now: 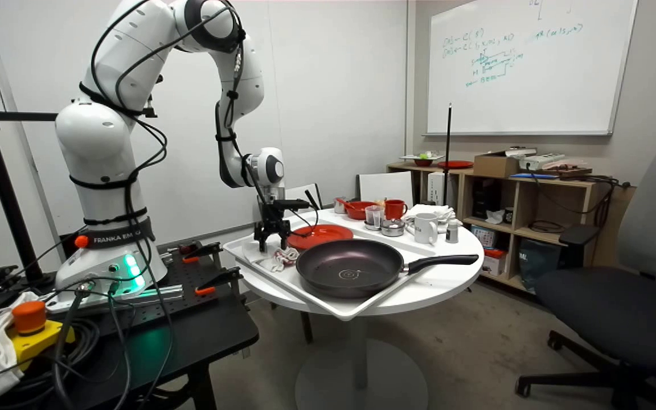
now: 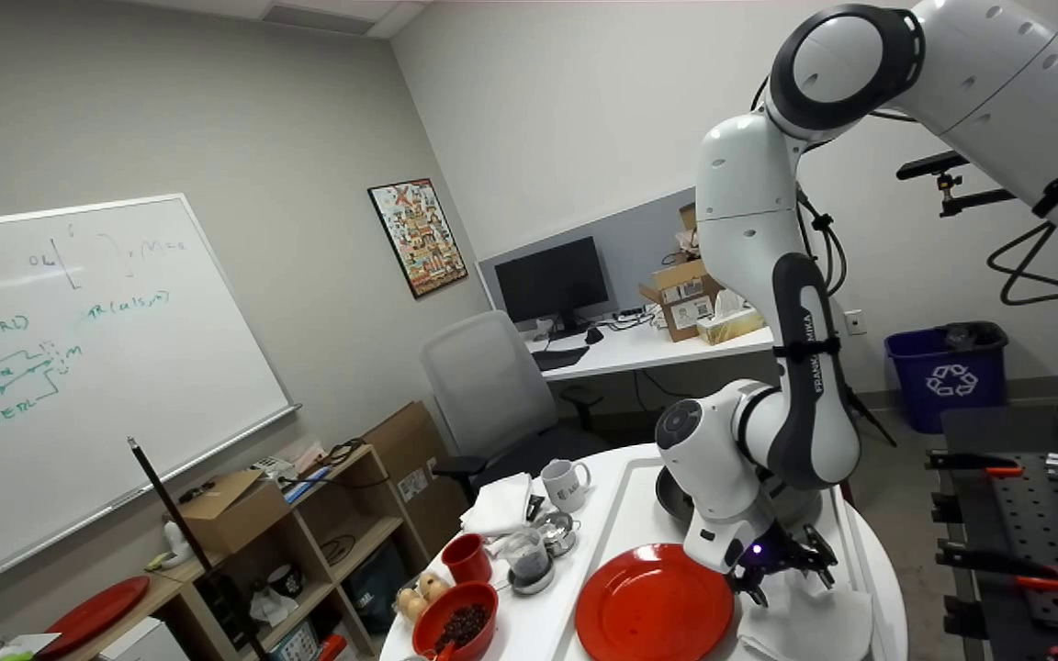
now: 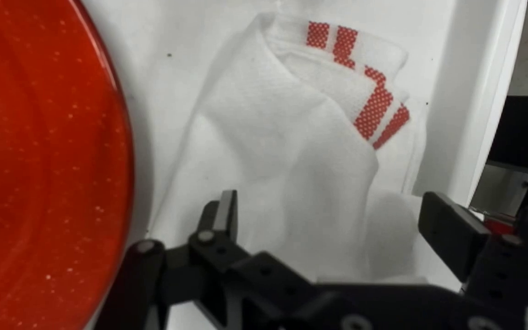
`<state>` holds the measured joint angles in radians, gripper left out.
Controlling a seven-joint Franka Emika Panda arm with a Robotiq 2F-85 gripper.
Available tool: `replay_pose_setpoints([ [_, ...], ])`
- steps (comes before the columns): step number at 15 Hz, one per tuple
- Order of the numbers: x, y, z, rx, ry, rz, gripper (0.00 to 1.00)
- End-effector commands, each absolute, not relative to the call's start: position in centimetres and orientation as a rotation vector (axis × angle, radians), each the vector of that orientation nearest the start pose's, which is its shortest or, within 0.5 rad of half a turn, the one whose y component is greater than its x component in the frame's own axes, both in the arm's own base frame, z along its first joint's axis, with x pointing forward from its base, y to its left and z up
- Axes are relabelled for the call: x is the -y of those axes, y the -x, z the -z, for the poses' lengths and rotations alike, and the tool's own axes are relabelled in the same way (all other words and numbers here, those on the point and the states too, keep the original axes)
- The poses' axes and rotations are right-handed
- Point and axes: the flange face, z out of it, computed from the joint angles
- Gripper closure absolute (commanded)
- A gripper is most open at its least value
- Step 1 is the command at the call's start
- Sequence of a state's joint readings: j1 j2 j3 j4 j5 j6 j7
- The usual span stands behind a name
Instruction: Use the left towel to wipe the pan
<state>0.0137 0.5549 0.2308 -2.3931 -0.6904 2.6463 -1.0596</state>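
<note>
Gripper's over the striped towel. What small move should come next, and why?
I'd probably ease the gripper straight down slightly before closing: the striped towel lies ungripped beneath its spread jaws, and whether the tips touch it is unclear. A little more depth may help them catch cloth for wiping the pan.

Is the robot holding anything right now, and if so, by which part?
Nothing is held: the pincer is open, its jaws spread apart over the red-striped white towel.
</note>
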Motion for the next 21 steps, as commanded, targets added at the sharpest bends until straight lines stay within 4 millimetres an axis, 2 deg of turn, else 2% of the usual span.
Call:
replay_pose_setpoints([
  [1, -14.0, -41.9, -8.4, -2.568, -1.754, 0.388, 0.00],
  [5, -14.1, -41.7, -9.2, -2.548, -1.777, 0.364, 0.00],
  [8, -14.3, -41.4, -10.6, -2.495, -1.835, 0.299, 0.00],
  [14, -13.9, -41.0, -15.7, -2.204, -2.144, 0.107, 0.00],
  [21, -11.5, -40.8, -22.0, -1.768, -2.509, -0.037, 0.00],
])
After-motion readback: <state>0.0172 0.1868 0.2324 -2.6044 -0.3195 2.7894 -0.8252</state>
